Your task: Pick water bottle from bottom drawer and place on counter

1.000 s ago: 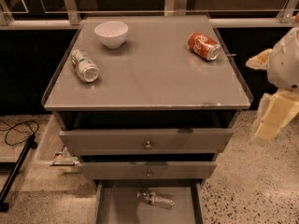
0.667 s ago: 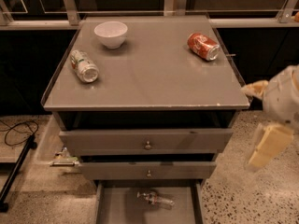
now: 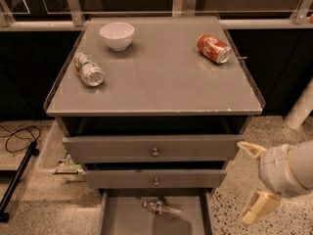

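The water bottle (image 3: 162,209) lies on its side on the grey floor of the pulled-out bottom drawer (image 3: 122,218), near its back. My gripper (image 3: 254,180) hangs at the lower right, beside the cabinet's right front corner. It is open and empty, with one cream finger (image 3: 250,149) up at the top drawer's level and the other (image 3: 259,207) lower, at the bottom drawer's level. The bottle is to the left of the gripper, apart from it. The counter (image 3: 161,84) is the glossy grey top above the drawers.
On the counter lie a silver-green can (image 3: 88,69) at the left, a red soda can (image 3: 213,48) at the back right, and a white bowl (image 3: 117,35) at the back. Two knobbed drawers (image 3: 155,152) stand slightly pulled out. A black cable (image 3: 17,133) lies on the floor at the left.
My gripper has moved down along the cabinet's right side, from counter height to the level of the drawers. Nothing else has moved.
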Robot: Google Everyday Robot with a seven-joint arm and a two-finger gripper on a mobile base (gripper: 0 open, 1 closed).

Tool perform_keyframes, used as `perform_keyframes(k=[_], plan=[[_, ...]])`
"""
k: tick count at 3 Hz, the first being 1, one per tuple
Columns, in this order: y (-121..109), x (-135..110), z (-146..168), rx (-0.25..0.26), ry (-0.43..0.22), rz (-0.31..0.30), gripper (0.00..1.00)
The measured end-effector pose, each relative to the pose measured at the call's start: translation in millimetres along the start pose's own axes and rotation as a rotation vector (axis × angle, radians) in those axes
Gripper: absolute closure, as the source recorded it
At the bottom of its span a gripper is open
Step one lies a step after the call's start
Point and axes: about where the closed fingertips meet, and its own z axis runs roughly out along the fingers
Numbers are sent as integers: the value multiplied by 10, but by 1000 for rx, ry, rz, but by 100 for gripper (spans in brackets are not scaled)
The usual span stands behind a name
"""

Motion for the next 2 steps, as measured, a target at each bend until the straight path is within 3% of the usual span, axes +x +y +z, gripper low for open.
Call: perform_keyframes(k=[1,2], plan=[[211,419,780,-73,-40,46,0],[211,412,769,-71,-39,44,0]])
